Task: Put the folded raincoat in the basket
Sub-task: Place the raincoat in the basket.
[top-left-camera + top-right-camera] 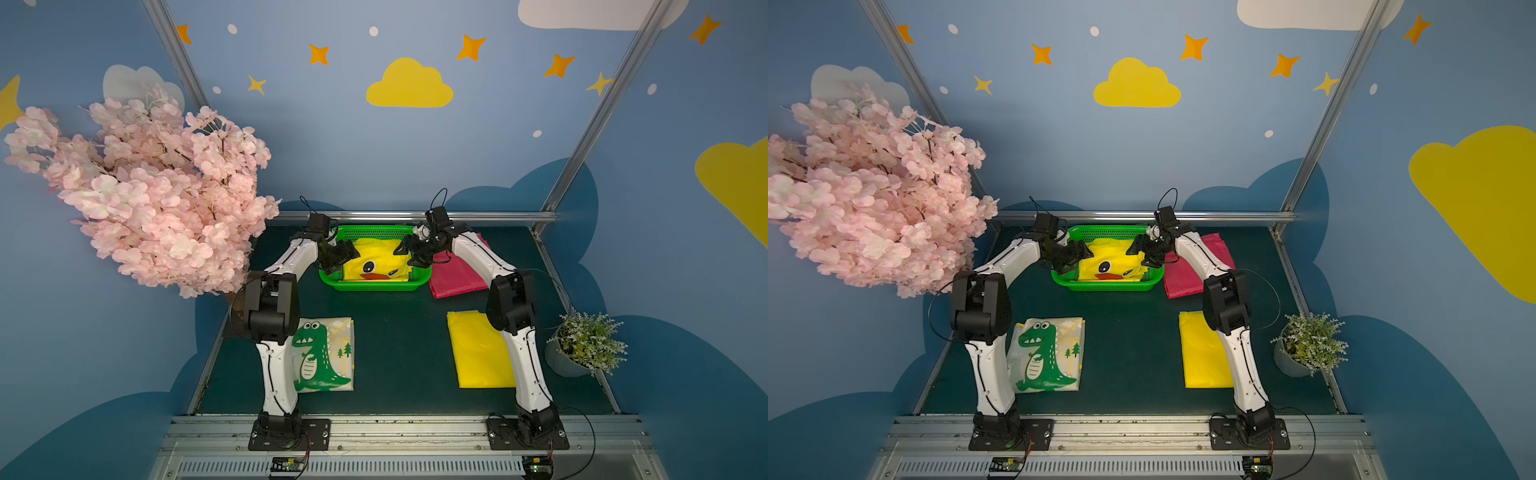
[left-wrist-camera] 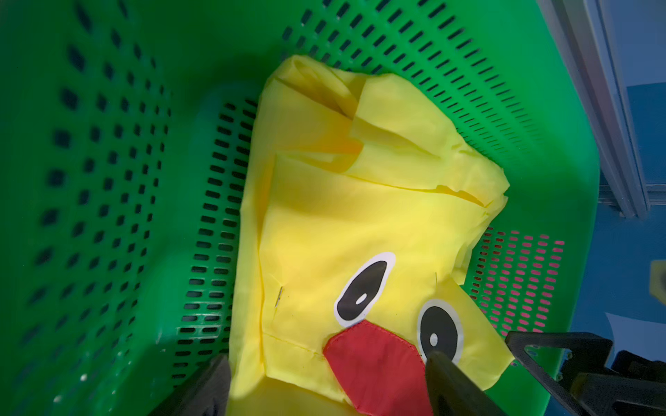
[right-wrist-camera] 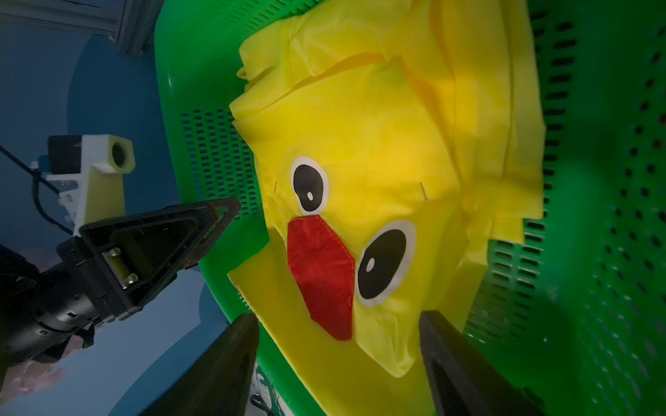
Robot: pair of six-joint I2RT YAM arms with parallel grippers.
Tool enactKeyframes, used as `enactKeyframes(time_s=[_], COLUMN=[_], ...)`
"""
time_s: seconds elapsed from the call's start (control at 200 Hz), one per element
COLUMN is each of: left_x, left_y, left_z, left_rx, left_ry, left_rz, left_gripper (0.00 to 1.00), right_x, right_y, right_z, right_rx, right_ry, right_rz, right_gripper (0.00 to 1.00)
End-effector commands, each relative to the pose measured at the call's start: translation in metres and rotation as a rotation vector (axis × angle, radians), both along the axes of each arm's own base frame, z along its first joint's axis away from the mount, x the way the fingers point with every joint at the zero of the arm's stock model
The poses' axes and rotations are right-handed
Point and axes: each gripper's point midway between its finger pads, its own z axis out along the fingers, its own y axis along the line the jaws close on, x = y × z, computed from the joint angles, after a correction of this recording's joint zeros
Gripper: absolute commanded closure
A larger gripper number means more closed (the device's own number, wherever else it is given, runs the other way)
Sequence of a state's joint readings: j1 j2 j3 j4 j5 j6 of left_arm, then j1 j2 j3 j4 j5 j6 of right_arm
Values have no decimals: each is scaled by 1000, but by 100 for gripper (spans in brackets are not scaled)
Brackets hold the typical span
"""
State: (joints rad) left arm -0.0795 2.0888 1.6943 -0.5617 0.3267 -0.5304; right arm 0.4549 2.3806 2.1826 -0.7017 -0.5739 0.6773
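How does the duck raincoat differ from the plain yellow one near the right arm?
The duck raincoat lies in the basket; the plain raincoat lies on the table. The duck raincoat bears eyes and a red beak; the plain raincoat has no print. The duck raincoat is rumpled with loose folds; the plain raincoat is a flat, neat rectangle. Both are yellow and folded.
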Motion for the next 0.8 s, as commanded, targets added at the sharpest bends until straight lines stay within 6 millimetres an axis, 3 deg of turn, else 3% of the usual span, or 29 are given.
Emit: enactKeyframes(time_s=[0.0,0.11,0.225,0.421,0.636,0.796], left_x=[2,-5,-20,-69,-143,-196], left_y=[0,-5,-17,-30,-11,12], left_z=[53,80,100,112,95,74], left_rx=[-13,-19,-29,-23,-11,37], left_ry=[-125,-181,-225,-257,-228,-179], left_rz=[-14,-29,-59,-75,24,122], left_gripper=[5,3,0,0,0,0], right_x=[-10,-22,-34,-80,-154,-209], right_y=[-6,1,10,26,33,41], right_z=[55,75,81,82,78,63], right_rx=[25,51,60,67,49,12], right_ry=[-90,-113,-102,-90,-97,-90], right_rz=[15,46,70,143,223,278], right_gripper=[22,22,22,22,22,22])
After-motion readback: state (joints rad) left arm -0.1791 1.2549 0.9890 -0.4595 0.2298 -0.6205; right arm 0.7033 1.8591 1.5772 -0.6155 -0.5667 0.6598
